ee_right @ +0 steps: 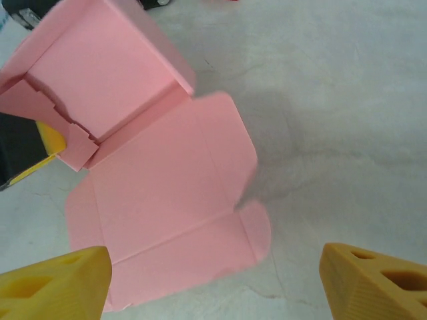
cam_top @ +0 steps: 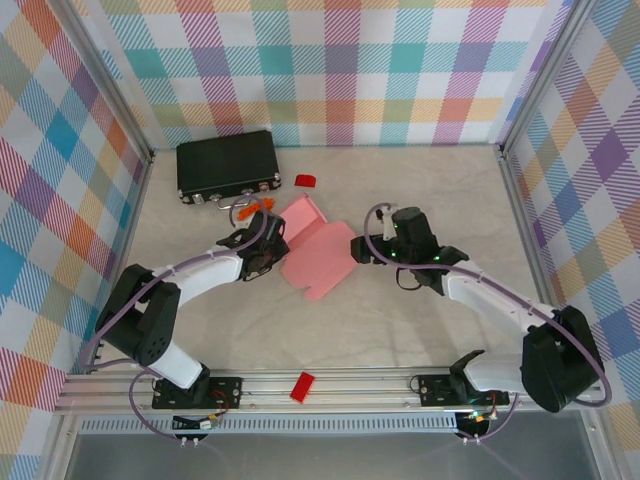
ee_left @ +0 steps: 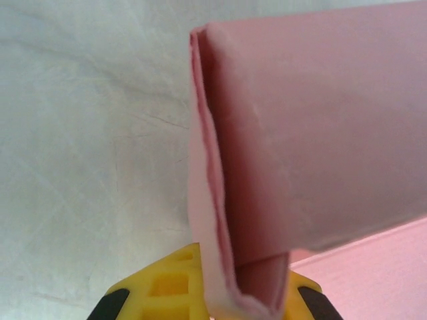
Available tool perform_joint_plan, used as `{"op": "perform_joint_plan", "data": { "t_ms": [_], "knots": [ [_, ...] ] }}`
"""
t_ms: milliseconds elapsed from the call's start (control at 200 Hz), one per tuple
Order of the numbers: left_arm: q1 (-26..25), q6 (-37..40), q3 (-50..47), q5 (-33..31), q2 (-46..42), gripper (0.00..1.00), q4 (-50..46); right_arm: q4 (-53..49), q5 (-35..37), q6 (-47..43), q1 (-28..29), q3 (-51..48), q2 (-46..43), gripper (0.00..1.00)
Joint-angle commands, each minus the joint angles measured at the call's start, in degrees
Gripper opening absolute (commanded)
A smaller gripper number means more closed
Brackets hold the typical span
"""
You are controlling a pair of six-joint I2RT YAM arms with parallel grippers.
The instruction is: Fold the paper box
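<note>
Above pale tabletop [cam_top: 420, 190], left hand [ee_left: 230, 301] pinches paper box [ee_left: 313, 133] wall.

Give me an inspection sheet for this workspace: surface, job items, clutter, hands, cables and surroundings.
Surface: pale marbled tabletop, no spills seen.
Job's things: pale pink die-cut card paper box, partly folded, several walls raised into a tray, the lid flat.
Clutter: black rectangular case at the back; small red plastic piece beside it; another red piece on the front rail; orange item by the case, unclear.
Hands: left hand shut on a raised wall; right hand open over the flat sheet's edge.
Cables: purple-grey cables looped along both arms.
Surroundings: multicoloured checked cloth walls, aluminium frame.
</note>
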Motion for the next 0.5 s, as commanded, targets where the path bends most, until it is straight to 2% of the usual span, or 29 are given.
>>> {"op": "perform_joint_plan", "data": {
  "t_ms": [0,175,365,495],
  "knots": [
    [-1.0,-12.2,-0.4,-1.3,-4.0,0.00,-2.2,-2.3,-7.2,6.6,-1.4,-1.6,-3.0,0.81],
    [-1.1,-20.9,-2.0,0.0,-6.8,0.00,-3.7,-1.3,-13.1,11.5,-2.1,-3.7,-4.9,0.79],
    [-1.4,-27.2,-2.2,2.3,-7.2,0.00,-5.6,11.6,-18.0,19.5,-2.1,-8.9,-4.6,0.73],
    [-1.6,-28.2,-2.1,3.2,-7.1,0.00,-5.6,15.9,-18.0,22.2,-2.1,-9.6,-2.5,0.65]
  ]
}}
